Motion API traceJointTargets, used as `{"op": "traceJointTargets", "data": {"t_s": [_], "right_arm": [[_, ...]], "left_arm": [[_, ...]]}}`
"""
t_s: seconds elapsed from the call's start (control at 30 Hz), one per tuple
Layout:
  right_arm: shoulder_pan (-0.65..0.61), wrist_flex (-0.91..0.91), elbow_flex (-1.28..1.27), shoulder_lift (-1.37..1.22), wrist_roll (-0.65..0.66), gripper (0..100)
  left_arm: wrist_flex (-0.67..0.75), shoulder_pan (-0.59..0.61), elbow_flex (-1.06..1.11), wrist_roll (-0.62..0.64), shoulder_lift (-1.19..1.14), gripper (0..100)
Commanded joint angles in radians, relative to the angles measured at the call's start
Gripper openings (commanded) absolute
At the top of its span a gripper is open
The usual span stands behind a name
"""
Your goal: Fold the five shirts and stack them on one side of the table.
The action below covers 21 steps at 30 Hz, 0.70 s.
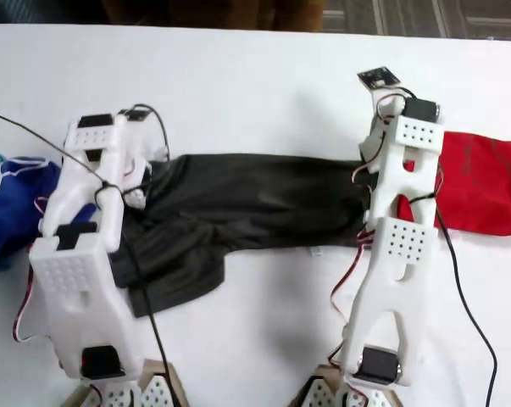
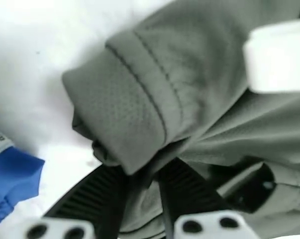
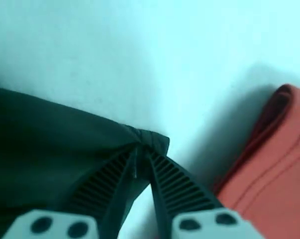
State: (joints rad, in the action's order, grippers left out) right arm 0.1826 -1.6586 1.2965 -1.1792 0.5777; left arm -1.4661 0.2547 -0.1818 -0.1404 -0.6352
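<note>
- At the middle of the table (image 1: 238, 76), treat the dark shirt (image 1: 255, 199) as the one in hand: stretched crosswise between the two arms, with a sleeve and a loose flap bunched on the left arm's side
- Count on the left pincer (image 2: 142, 196) as closed on a pinch of that shirt, just beside the stitched sleeve hem; judge the bite as small, so lift gently
- Count on the right pincer (image 3: 140, 162) likewise: narrow, nipping a puckered corner of the shirt's edge, near the red shirt (image 1: 484, 182) but apart from it
- Raise both ends together and level, to hold the cloth taut and stop the middle from dragging on the table
- Pull the bunched part near the left arm straight first; otherwise likely to tuck under crooked and spoil the fold
- Carry the held edge across to the opposite edge in one even sweep, and lay it flat before letting go
- Steer clear of the red shirt on the right arm's side and the blue shirt (image 1: 18, 199) on the left arm's side, both close enough to snag
- Judge the red one, lying fairly flat at the table's right end, as a likely base for the stack, and plan to set the dark shirt there once folded
</note>
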Motion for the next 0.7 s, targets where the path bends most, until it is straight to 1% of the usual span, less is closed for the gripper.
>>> {"op": "traceJointTargets", "data": {"t_s": [0.0, 0.17, 0.33, 0.5, 0.67], "right_arm": [[0.027, -0.031, 0.037, 0.122, 0.008, 1.8], [0.01, -0.084, 0.037, 0.223, 0.009, 1.8], [-0.013, -0.108, 0.029, 0.308, 0.008, 1.8], [-0.067, -0.11, 0.026, 0.355, 0.005, 1.8], [-0.12, -0.11, 0.032, 0.395, 0.006, 1.8]], "left_arm": [[-0.02, 0.034, -0.091, 0.005, 0.023, 6], [-0.184, 0.037, -0.312, 0.005, 0.094, 8], [-0.29, 0.1, -0.476, -0.002, 0.11, 12], [-0.316, 0.17, -0.499, -0.003, 0.127, 12], [-0.318, 0.316, -0.496, -0.003, 0.158, 12]]}}
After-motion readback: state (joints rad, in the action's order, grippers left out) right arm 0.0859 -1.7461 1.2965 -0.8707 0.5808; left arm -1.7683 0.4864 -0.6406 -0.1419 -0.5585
